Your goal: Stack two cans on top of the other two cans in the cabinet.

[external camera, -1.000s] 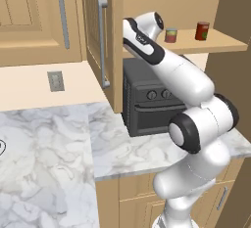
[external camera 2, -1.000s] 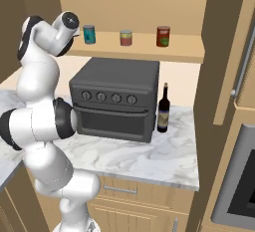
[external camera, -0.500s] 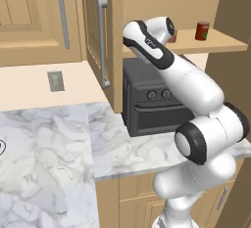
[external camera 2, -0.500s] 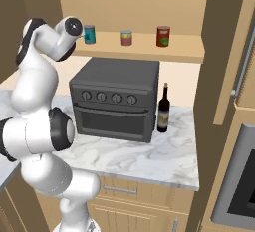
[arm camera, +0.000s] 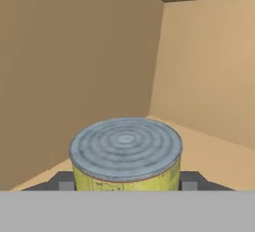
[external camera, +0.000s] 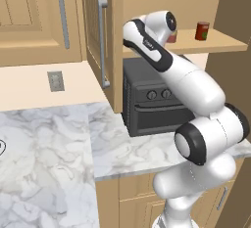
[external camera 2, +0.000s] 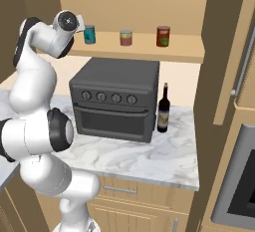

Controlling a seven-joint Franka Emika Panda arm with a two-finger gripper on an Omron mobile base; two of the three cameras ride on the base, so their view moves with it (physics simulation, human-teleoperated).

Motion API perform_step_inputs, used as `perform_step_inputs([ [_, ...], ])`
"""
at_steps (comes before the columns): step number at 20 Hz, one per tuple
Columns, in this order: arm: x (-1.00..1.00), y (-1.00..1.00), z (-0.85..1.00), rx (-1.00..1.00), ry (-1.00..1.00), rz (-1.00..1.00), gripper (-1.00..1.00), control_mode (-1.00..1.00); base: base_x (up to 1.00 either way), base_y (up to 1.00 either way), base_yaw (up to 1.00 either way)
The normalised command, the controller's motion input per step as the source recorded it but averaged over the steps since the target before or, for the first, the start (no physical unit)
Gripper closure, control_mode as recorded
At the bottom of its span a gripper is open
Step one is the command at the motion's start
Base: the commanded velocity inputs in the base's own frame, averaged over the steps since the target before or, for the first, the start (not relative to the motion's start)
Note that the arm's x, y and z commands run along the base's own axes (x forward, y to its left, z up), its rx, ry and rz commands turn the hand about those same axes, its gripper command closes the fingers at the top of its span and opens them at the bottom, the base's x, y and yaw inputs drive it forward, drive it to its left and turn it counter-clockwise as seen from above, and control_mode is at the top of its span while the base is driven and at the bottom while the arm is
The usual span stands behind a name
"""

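Yellow can (arm camera: pixel 126 165), squat cyl. w/ ribbed grey metal lid, clenched between claw (arm camera: pixel 125 180) tips inside tan wood cabinet (arm camera: pixel 74 52).

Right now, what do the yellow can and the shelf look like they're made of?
Yellow can: probably metal, judging by its dull grey top with concentric ridges; the yellow wall looks like a printed label. Shelf: light tan, matte, wood-like, though no grain shows.

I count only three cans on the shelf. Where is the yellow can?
The yellow can sits between the jaws in the hand view, at the cabinet's back corner.
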Motion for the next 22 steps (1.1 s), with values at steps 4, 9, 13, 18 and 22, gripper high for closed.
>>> perform_step_inputs([
  [4,-0.15,-0.15,0.27,0.00,-0.03,-0.11,1.00,-1.00,0.00,0.00,0.00],
  [9,-0.12,-0.17,0.27,0.00,-0.02,-0.12,1.00,-1.00,0.00,0.00,0.00],
  [13,-0.08,-0.23,0.20,0.00,0.00,-0.13,1.00,-1.00,0.00,0.00,0.00],
  [18,-0.08,-0.31,0.13,0.00,0.00,-0.13,1.00,-1.00,0.00,0.00,0.00],
  [22,-0.07,-0.33,0.06,0.00,0.00,-0.11,1.00,-1.00,0.00,0.00,0.00],
])
